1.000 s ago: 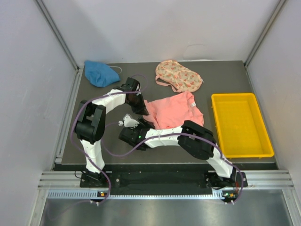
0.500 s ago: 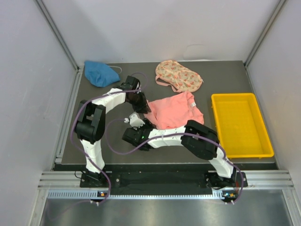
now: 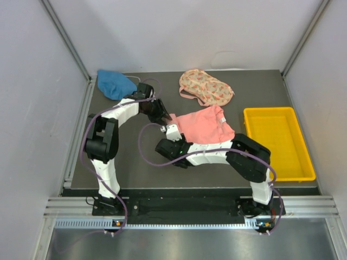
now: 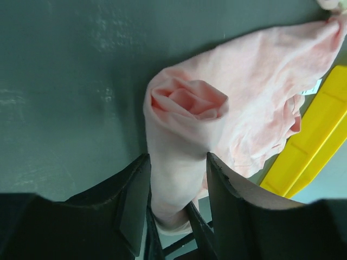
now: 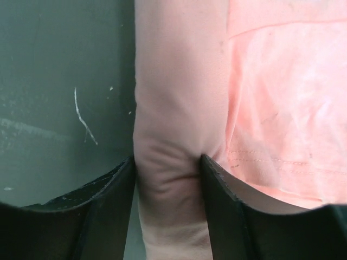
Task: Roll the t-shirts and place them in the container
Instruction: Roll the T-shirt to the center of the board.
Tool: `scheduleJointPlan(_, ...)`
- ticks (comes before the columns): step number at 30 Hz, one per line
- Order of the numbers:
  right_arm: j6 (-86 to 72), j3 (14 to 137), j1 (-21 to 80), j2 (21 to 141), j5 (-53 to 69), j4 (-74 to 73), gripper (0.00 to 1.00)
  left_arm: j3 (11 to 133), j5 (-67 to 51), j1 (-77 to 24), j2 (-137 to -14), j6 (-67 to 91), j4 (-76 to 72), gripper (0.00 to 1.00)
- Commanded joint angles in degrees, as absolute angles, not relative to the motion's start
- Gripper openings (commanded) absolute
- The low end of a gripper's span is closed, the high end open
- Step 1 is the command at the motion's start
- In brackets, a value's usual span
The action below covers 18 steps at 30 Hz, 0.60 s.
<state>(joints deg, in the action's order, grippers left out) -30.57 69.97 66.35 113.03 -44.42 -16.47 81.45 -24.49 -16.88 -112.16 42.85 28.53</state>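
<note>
Table (image 3: 108, 162). Yellow tray (image 3: 279, 177) at 3 o'clock. Pink t-shirt (image 3: 206, 127) centre, 9 o'clock edge rolled. Floral t-shirt (image 3: 206, 88) 12 o'clock, blue t-shirt (image 3: 115, 84) 10 o'clock. Right gripper (image 5: 167, 158) pinches the rolled edge. Left gripper (image 4: 177, 158) straddles it; squeezing or loose, cannot tell.

Twin-arm rig, white and black.
The left arm (image 3: 103, 145) and right arm (image 3: 248, 162) are built of white link shells joined by bulky black joint housings. A purple cable (image 3: 142, 142) is looped loosely along each. Black base plates (image 3: 106, 206) are set on a silver rail (image 3: 190, 218). The fingers (image 4: 133, 205) are seen as matte black and flat-faced, with faint pale specks.
</note>
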Motion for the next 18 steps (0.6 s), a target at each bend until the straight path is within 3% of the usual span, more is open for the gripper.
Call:
scheduleJointPlan(1, -38.2, 63.2, 62.0, 107.9, -29.3, -12.6, 0.49, 83.5, -24.7, -15.8, -109.3, 43.0, 26.8, 0.51)
scheduleJointPlan(9, -50.4, 46.6, 49.4, 97.7, -8.4, 6.6, 0.41, 76.0, -27.0, -15.9, -105.6, 41.9, 22.2, 0.48)
scheduleJointPlan(18, -62.7, 35.0, 41.8, 98.8, 6.8, 26.5, 0.35, 69.5, -30.3, -18.2, -105.0, 45.1, 11.1, 0.39)
